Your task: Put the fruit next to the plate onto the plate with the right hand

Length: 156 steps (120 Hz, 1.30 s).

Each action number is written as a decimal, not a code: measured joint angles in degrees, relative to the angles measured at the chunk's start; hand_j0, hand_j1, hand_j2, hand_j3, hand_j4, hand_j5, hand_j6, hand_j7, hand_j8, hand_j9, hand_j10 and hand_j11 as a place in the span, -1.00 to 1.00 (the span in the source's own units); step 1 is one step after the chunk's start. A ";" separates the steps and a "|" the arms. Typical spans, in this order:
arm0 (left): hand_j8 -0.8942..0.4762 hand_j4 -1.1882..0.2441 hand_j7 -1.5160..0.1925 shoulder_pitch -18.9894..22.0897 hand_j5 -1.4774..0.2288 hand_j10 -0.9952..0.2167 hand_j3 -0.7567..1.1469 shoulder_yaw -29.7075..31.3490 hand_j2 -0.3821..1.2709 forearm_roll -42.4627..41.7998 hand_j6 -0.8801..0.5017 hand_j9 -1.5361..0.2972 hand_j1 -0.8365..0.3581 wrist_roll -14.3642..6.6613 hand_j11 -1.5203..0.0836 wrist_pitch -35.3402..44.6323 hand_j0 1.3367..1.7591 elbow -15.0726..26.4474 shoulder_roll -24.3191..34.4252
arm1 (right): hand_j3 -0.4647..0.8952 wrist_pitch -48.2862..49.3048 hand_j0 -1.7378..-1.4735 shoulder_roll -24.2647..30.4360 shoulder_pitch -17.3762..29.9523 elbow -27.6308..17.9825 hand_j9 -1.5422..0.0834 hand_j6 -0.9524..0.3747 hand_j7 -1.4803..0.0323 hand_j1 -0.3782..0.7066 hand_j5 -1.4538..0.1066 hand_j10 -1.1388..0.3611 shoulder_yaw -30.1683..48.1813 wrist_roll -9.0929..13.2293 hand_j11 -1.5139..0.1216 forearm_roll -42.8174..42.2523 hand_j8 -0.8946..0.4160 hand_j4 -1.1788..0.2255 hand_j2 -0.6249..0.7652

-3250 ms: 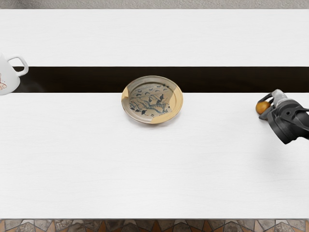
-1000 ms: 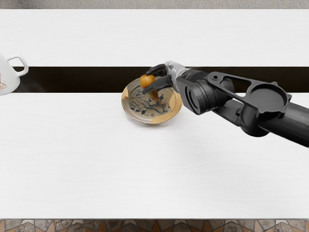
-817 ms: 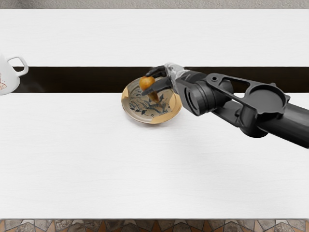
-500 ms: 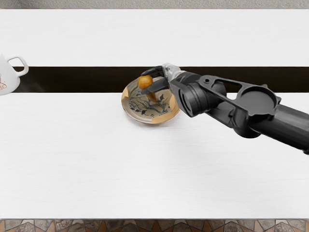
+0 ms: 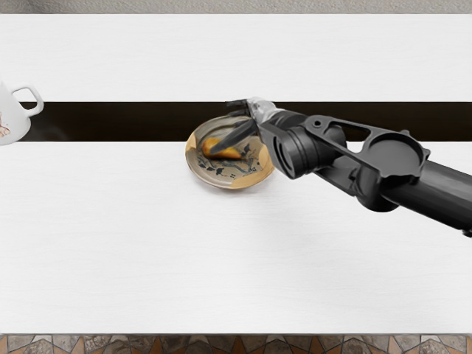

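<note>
The orange fruit (image 5: 219, 148) lies low in the upper part of the patterned plate (image 5: 195, 161), slightly blurred. My right hand (image 5: 237, 122) hovers just above the plate's far right rim. Its fingers (image 5: 234, 135) are spread, with one reaching over the fruit and none closed around it. The dark forearm runs in from the right edge and covers the plate's right rim. No left arm shows.
A white mug (image 5: 13, 112) with a handle stands at the far left edge. A dark gap (image 5: 110, 122) runs across the table just behind the plate.
The hand carried the fruit from the right side to above the plate. In the last half second the fingers spread and the fruit dropped from them into the plate.
</note>
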<state>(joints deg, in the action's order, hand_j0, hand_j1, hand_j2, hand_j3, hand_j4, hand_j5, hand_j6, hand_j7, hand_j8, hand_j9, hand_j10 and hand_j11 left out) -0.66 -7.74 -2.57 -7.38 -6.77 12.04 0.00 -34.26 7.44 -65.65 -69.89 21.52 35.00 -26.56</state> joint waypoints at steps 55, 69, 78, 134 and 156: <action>0.30 0.66 0.77 -0.04 0.73 0.64 -0.20 0.00 -0.54 0.01 0.27 0.67 0.98 0.00 0.89 0.00 0.52 0.00 0.00 | -0.32 25.39 -0.40 8.73 7.39 -4.43 0.86 0.41 0.92 -0.90 0.83 0.49 15.91 0.00 0.82 2.42 0.34 0.65 -0.10; 0.30 0.66 0.77 -0.03 0.73 0.64 -0.20 0.00 -0.54 0.00 0.27 0.67 0.98 0.00 0.89 0.00 0.52 0.00 0.00 | -0.32 34.70 -0.40 11.95 8.85 -4.57 0.88 0.42 0.94 -0.92 0.84 0.50 17.71 0.00 0.83 4.64 0.35 0.66 -0.10; 0.30 0.66 0.77 -0.04 0.73 0.64 -0.20 0.00 -0.54 0.01 0.27 0.67 0.98 0.00 0.89 0.00 0.52 0.00 0.00 | -0.32 41.43 -0.40 14.14 10.00 -4.60 0.88 0.42 0.94 -0.93 0.85 0.51 18.16 0.00 0.84 7.09 0.35 0.67 -0.10; 0.30 0.66 0.77 -0.04 0.73 0.64 -0.21 0.00 -0.54 0.00 0.27 0.67 0.98 0.00 0.89 0.00 0.52 0.00 0.00 | -0.32 67.97 -0.40 25.71 15.77 -4.21 0.90 0.43 0.96 -0.94 0.86 0.52 19.84 0.00 0.85 21.79 0.36 0.68 -0.10; 0.30 0.66 0.77 0.03 0.73 0.64 -0.21 -0.01 -0.54 -0.01 0.27 0.67 0.98 0.00 0.89 0.00 0.52 0.00 0.00 | -0.32 69.05 -0.40 30.10 17.79 -4.18 0.90 0.44 0.96 -0.95 0.86 0.52 21.10 0.00 0.85 27.89 0.37 0.68 -0.10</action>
<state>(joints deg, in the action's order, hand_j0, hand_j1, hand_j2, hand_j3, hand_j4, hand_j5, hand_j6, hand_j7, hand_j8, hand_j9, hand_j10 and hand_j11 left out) -0.62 -7.74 -2.58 -7.38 -6.77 12.04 0.00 34.79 37.54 -47.86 -74.07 42.63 35.00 1.33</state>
